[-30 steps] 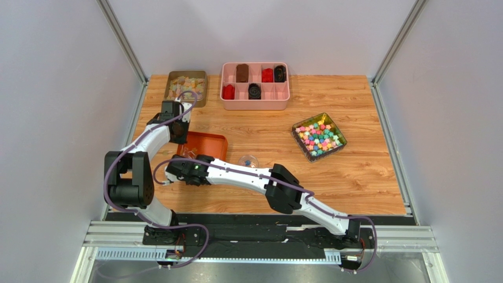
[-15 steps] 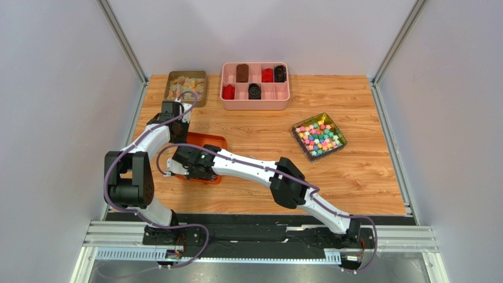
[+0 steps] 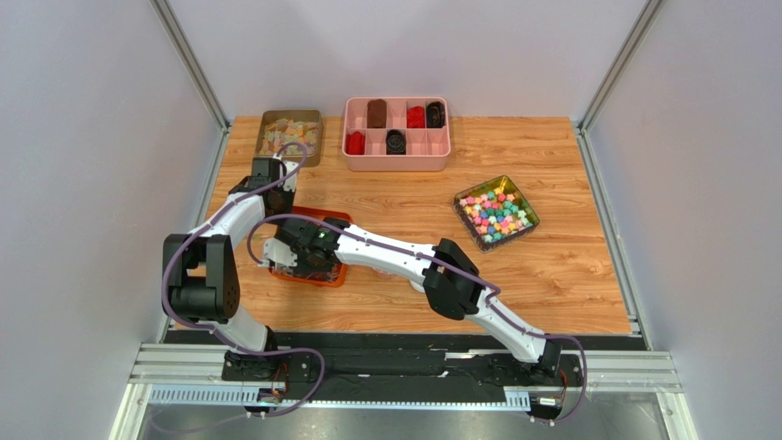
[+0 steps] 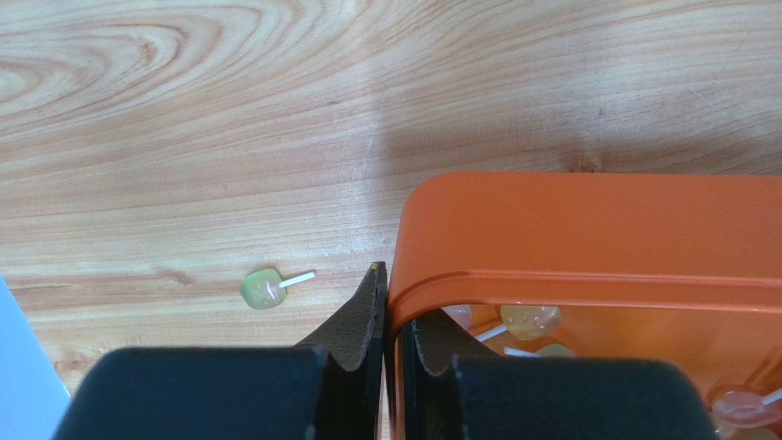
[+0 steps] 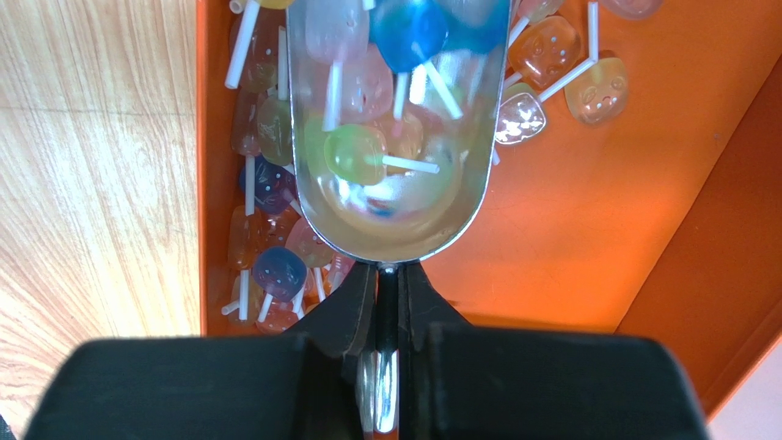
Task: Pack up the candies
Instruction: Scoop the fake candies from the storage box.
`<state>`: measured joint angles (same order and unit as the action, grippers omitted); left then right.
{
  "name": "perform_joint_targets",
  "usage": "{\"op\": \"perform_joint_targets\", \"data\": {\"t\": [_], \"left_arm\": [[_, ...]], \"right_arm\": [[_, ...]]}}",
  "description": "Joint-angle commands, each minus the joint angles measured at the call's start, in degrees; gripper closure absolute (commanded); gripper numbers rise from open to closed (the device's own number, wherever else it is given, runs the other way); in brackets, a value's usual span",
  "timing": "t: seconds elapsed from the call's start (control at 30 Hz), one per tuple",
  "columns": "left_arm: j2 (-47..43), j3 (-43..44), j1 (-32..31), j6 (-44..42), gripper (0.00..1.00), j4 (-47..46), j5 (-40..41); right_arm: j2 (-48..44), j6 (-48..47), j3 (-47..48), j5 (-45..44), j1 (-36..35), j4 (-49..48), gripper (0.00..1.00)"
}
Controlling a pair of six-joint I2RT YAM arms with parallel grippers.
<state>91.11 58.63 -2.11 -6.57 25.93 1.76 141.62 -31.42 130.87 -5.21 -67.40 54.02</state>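
The candies are small translucent sweets on white sticks, pink, blue, green and yellowish. Several candies (image 5: 275, 270) lie in the orange tray (image 5: 569, 238), more (image 5: 358, 151) fill a metal scoop (image 5: 404, 215) held over it. My right gripper (image 5: 390, 284) is shut on the scoop's handle. My left gripper (image 4: 390, 284) is shut on the orange tray's rim (image 4: 587, 229) at a corner. One green candy (image 4: 262, 287) lies loose on the wood beside the tray. In the top view the right gripper (image 3: 292, 257) covers most of the tray (image 3: 321, 214), with the left gripper (image 3: 278, 206) at its back left.
A pink compartment box (image 3: 396, 163) with dark and red pieces stands at the back. A tin of pale sweets (image 3: 290, 135) sits back left. A green-rimmed tray of bright blocky candies (image 3: 496, 213) stands to the right.
My right gripper has turned but hardly moved, keeping the scoop over the orange tray. The left arm has stayed on the tray's rim.
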Motion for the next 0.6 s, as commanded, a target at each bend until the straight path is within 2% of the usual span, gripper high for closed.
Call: {"op": "perform_joint_targets", "data": {"t": [0.0, 0.27, 0.57], "left_arm": [[-0.5, 1.4, -0.35, 1.65, 1.0, -3.79, -2.99], [0.03, 1.49, -0.35, 1.03, 1.0, -3.52, -4.3], [1.0, 2.71, -0.35, -1.87, 1.0, -1.5, -9.4]], "right_arm": [[-1.52, -1.62, -1.49, 3.28, -0.11, -0.14, 1.0], [-2.14, -3.82, -1.67, 4.42, 1.56, -1.02, 1.0], [-3.9, -13.48, -6.06, 10.04, 3.06, -1.9, 1.0]]}}
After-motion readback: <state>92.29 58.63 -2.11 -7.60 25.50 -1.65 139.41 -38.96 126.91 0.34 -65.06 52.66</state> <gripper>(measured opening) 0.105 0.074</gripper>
